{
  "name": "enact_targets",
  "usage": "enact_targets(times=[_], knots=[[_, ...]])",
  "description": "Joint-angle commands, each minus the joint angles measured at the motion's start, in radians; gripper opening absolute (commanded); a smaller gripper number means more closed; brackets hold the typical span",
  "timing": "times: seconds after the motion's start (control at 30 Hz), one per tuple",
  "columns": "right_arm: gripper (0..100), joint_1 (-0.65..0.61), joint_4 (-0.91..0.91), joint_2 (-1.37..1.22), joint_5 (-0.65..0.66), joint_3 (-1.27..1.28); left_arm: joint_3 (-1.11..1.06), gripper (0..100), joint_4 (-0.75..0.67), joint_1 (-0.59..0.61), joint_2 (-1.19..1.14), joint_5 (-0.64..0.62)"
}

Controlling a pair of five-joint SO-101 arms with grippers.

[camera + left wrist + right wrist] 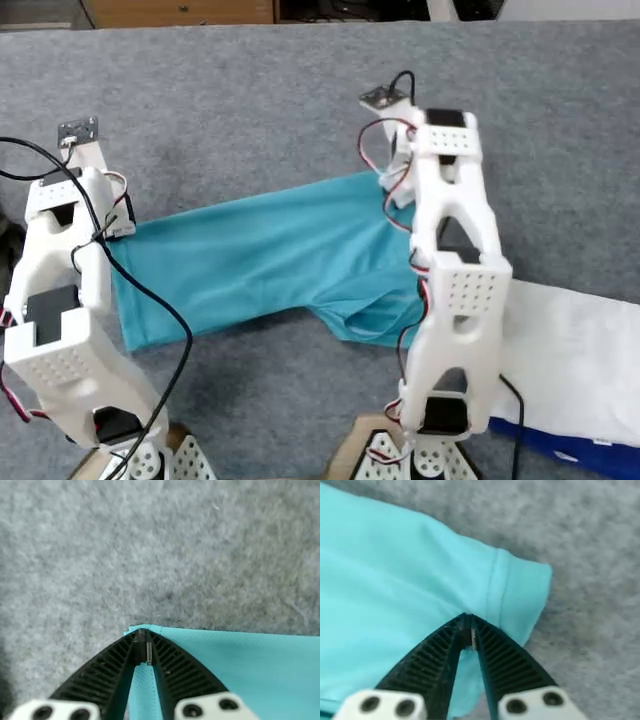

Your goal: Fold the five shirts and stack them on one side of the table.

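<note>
Teal shirt (270, 265), flat on grey table (250, 110), held at both ends.

The shirt lies mid-table with its long axis left to right, the right end slightly farther. The left gripper (142, 637) has its fingers pinched together on the far left corner. The right gripper (467, 625) is clamped on the fabric beside the far right sleeve. A white garment (580, 350) lies over a blue one (590, 450) at near right.

A shirt (260, 260) lies spread on the counter (250, 110), its left corner in the left pincer (143, 639) and its far right sleeve in the right pincer (468, 625). Right of the right arm, a second shirt (580, 350) overlaps a third garment (590, 452) nearer the counter's front edge.
</note>
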State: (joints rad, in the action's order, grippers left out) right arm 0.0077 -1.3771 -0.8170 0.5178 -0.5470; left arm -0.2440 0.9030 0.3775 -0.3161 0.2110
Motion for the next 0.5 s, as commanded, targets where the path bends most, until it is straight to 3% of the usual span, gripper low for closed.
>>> enact_targets(times=[0.0,0.17,0.27,0.37,0.47], knots=[[0.5,0.05,-0.098,-0.004,0.041,-0.131,0.037,2,-0.011,0.018,-0.004,-0.003],[0.5,-0.002,-0.293,0.077,0.055,-0.394,0.049,2,-0.005,0.008,0.016,-0.002],[0.5,-0.033,-0.405,0.113,0.074,-0.542,0.1,2,0.091,0.002,0.059,-0.002],[0.5,-0.035,-0.411,0.157,0.078,-0.524,0.14,2,0.169,0.0,0.104,0.0],[0.5,-0.039,-0.411,0.251,0.077,-0.349,0.121,2,0.232,-0.002,0.171,0.043]])
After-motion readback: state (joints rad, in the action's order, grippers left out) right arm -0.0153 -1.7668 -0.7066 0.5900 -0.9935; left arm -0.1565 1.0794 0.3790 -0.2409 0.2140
